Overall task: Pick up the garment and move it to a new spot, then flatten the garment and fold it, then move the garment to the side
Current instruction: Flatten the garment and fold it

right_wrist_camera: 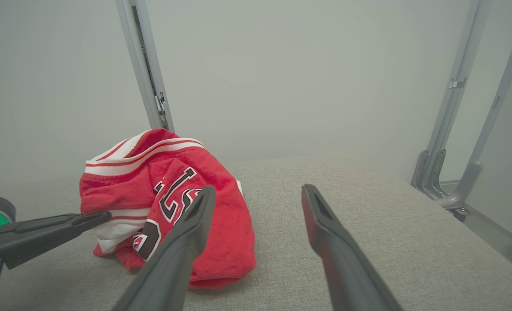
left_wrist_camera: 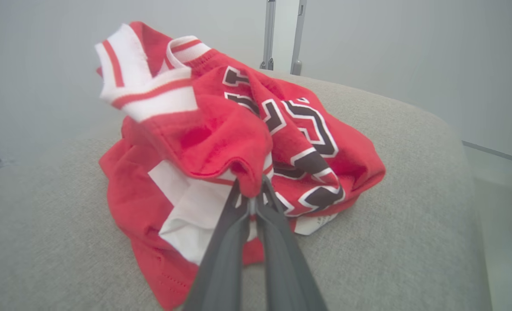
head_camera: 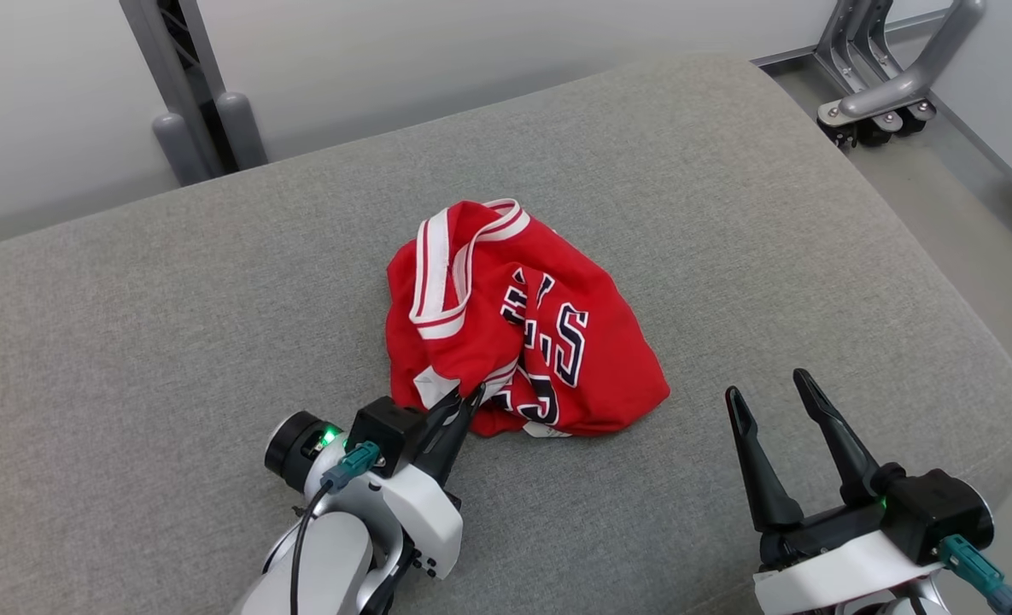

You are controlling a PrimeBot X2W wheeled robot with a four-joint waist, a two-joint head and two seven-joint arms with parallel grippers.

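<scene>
The left gripper [head_camera: 469, 394] has its fingers [left_wrist_camera: 225, 242] pressed together on a fold at the near edge of the garment [head_camera: 523, 325], a crumpled red jersey with white-and-red striped trim. The garment lies on the grey cushion [head_camera: 172, 325], heaped just beyond the left fingertips and well left of the right gripper [head_camera: 766, 384]. The right gripper hangs with its fingers spread wide and nothing between them.

The left wrist view shows the pinch itself: red cloth bunched over the fingertips, a white inner panel just left of them and a small white tag poking out from under the hem just right of them. Any print on the tag is too blurred to read. The right wrist view shows the left fingers from the side, their tips touching the heap low down.

The dark letters with white outlines are creased; in the head view an "S" can be made out, and the rest is folded away.

Bare cushion lies open left of the left fingers, beyond the garment and between the two grippers. The cushion's rounded edge runs close to the right of the right fingers, with floor [head_camera: 975, 222] and a wheeled stand [head_camera: 886, 81] beyond.
</scene>
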